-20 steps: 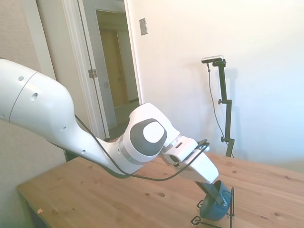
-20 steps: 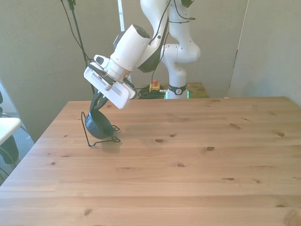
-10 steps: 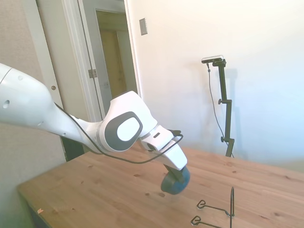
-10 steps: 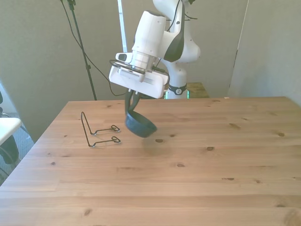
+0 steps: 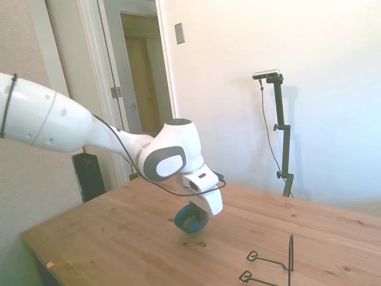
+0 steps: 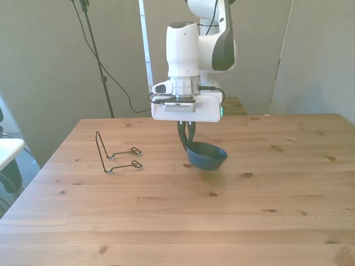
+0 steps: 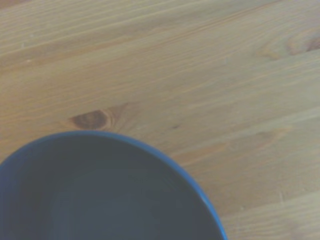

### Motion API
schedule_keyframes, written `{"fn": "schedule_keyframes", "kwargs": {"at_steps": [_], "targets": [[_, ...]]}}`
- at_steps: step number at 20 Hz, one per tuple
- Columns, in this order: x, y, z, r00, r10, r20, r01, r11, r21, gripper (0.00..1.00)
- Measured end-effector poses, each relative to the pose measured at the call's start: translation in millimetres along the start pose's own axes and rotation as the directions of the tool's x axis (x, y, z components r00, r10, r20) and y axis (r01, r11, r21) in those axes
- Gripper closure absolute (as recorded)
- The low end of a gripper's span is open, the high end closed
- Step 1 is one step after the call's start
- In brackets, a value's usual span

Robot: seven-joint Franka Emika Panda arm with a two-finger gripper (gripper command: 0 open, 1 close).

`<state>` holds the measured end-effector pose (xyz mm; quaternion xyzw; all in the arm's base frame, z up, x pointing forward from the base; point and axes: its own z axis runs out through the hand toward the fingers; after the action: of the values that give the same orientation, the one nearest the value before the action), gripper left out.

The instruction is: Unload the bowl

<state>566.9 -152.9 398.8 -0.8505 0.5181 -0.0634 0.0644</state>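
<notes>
Above the middle of the wooden table (image 6: 233, 221), the gripper (image 6: 187, 145) points down with its fingers pinched on the rim of the bowl (image 6: 207, 156); the bowl hangs nearly level, just over the wood; the wire rack (image 6: 113, 155) stands bare, well apart, toward the front view's left.

No readable text, labels or numbers.

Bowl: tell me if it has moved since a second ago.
Yes. The bowl has left the wire rack and now hangs, gripped by the fingers, toward the front view's right of it, above the table.
</notes>
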Motion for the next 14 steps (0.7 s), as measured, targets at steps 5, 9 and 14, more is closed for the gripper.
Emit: {"fn": "schedule_keyframes", "kwargs": {"at_steps": [5, 9, 14], "targets": [[17, -21, 25, 0.999, 0.008, 0.044, -0.006, 0.999, -0.040, 0.00], [23, -21, 28, 0.999, 0.013, 0.044, -0.011, 0.999, -0.045, 0.00], [27, -17, 28, 0.999, 0.005, 0.042, -0.003, 0.999, -0.048, 0.00]]}}
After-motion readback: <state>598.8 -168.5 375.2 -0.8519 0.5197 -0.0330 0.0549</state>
